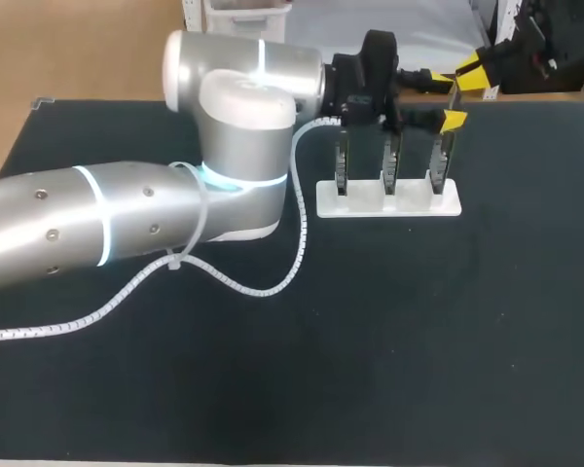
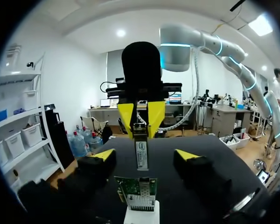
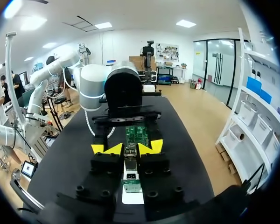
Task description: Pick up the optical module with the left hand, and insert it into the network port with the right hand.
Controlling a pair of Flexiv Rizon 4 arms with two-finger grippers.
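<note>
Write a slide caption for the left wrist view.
Right end effector grips the optical module above the network card on its white stand; left end effector is open.

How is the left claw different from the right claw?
The left claw is wide open; the right claw is shut. The left claw holds nothing; the right claw pinches the module from both sides. Both are black with yellow ends.
</note>
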